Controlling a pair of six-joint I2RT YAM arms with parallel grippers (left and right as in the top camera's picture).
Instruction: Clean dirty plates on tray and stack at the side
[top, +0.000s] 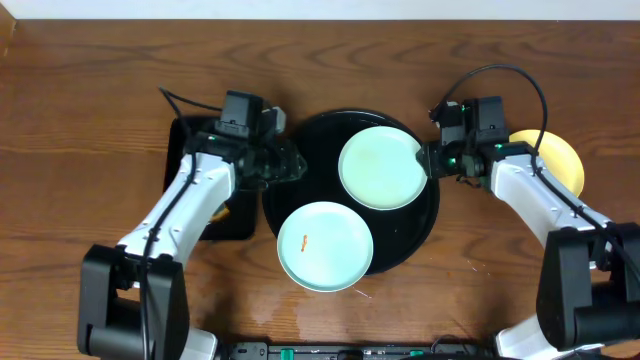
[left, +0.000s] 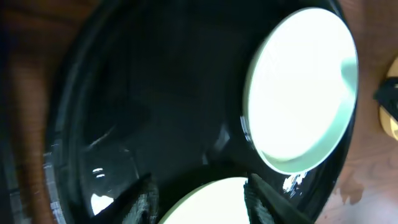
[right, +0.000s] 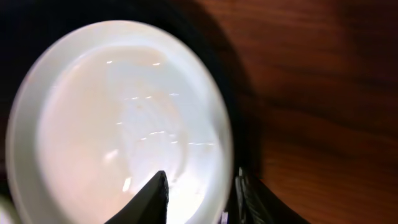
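The round black tray (top: 312, 138) holds two mint plates. One plate (top: 380, 167) lies at its upper right; the other plate (top: 324, 245), with an orange smear at centre, lies at the front and overhangs the rim. A pale yellow plate (top: 558, 158) rests on the table at the right, partly under my right arm. My right gripper (top: 428, 160) is open and straddles the right rim of the upper plate (right: 118, 118), one finger (right: 157, 198) over the plate, the other outside it. My left gripper (top: 288, 163) hangs open over the tray's left side (left: 155, 93), empty, facing the front plate's edge (left: 205, 202).
A smaller rectangular black tray (top: 188, 150) sits on the table under my left arm, left of the round tray. Both arms reach in from the front corners. Cables loop above each wrist. Small specks lie on the wood near the front plate (top: 365, 293).
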